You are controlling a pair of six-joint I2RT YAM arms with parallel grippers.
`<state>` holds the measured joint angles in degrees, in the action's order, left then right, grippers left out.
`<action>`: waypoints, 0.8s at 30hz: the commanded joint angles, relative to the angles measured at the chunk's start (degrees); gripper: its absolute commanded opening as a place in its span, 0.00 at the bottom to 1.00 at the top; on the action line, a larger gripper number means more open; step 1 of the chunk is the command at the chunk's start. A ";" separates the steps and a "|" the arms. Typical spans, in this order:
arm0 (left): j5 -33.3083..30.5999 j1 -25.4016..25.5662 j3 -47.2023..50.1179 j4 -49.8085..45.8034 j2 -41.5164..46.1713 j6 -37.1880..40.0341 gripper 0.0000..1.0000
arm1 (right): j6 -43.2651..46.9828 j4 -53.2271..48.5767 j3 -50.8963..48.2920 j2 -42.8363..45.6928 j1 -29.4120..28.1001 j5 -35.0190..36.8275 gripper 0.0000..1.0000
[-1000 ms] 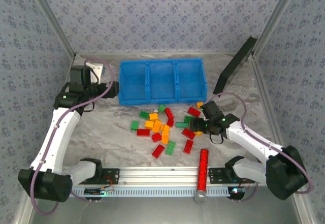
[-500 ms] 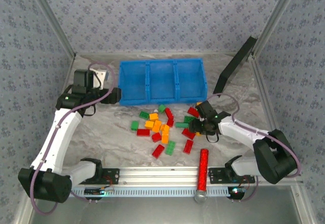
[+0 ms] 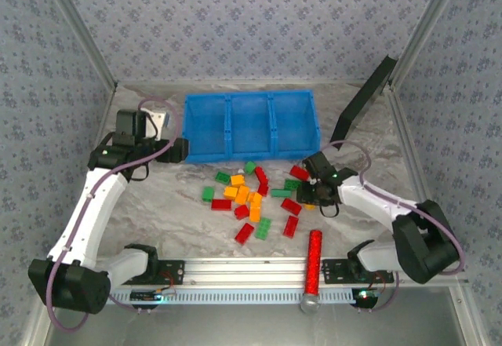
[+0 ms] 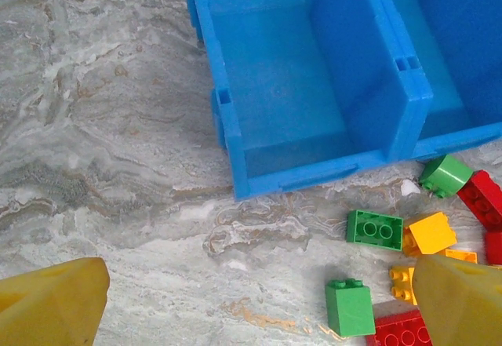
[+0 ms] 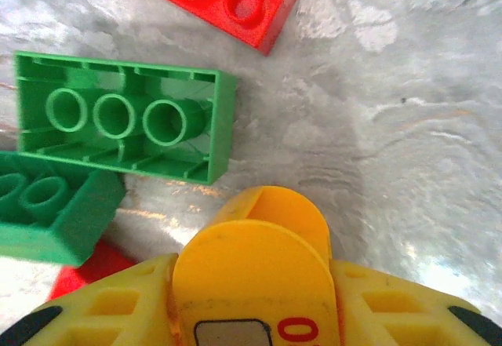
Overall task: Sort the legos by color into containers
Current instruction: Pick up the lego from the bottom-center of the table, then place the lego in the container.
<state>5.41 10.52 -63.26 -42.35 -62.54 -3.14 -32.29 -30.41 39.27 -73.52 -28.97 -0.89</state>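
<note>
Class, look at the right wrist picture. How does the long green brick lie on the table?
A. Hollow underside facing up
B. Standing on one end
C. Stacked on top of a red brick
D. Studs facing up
A: the green brick lies flat on the table with its open underside facing up, and three round tubes show inside it.

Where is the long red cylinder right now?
In the top view, the red cylinder lies right of centre at the front, across the aluminium rail with its silver base nearest the camera. A red brick lies just beyond its far end.
</note>
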 commanded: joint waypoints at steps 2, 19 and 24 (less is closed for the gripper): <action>2.28 0.70 1.52 -1.93 1.93 -3.36 0.99 | 3.10 -10.37 9.71 4.34 1.32 0.85 0.37; -0.48 12.71 15.19 1.88 6.02 -18.52 0.99 | 15.42 -7.13 41.56 -20.12 4.92 0.85 0.37; -1.40 14.24 17.85 3.08 5.21 -20.17 0.99 | 15.99 -5.46 47.52 -28.71 6.10 1.02 0.37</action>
<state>5.21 24.05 -46.28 -40.38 -57.65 -21.15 -18.11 -37.12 82.98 -98.91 -23.55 -0.43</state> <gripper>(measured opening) 0.990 0.438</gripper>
